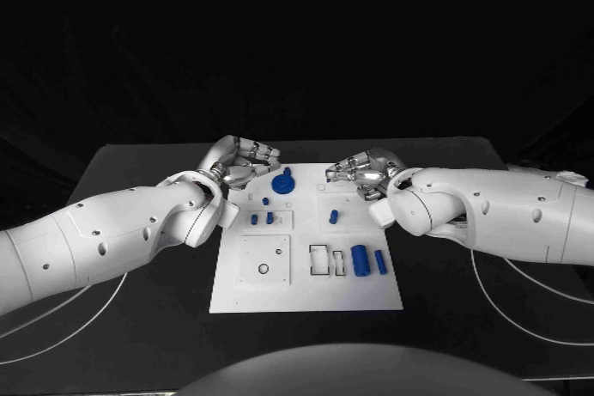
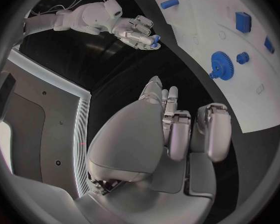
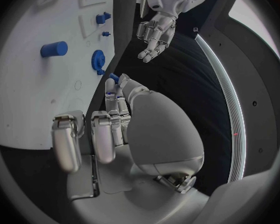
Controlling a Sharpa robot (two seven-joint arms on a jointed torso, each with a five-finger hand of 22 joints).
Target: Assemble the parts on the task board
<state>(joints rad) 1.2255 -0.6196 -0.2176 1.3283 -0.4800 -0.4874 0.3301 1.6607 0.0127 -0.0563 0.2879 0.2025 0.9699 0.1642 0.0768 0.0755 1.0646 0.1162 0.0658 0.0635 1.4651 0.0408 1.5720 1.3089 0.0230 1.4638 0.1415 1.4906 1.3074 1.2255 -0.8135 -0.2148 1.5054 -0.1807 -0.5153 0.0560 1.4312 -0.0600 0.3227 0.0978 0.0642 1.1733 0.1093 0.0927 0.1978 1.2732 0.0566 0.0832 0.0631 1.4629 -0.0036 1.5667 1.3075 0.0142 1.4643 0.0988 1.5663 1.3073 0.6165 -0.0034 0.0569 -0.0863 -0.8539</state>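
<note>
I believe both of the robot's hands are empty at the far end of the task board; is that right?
Not quite. The left hand is empty, but the right hand pinches a small blue part, as the left wrist view shows. Both are at the task board's far end.

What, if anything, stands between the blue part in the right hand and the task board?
Nothing visible does: the right hand holds the small blue part by the task board's far edge; the blue gear lies to the side.
</note>
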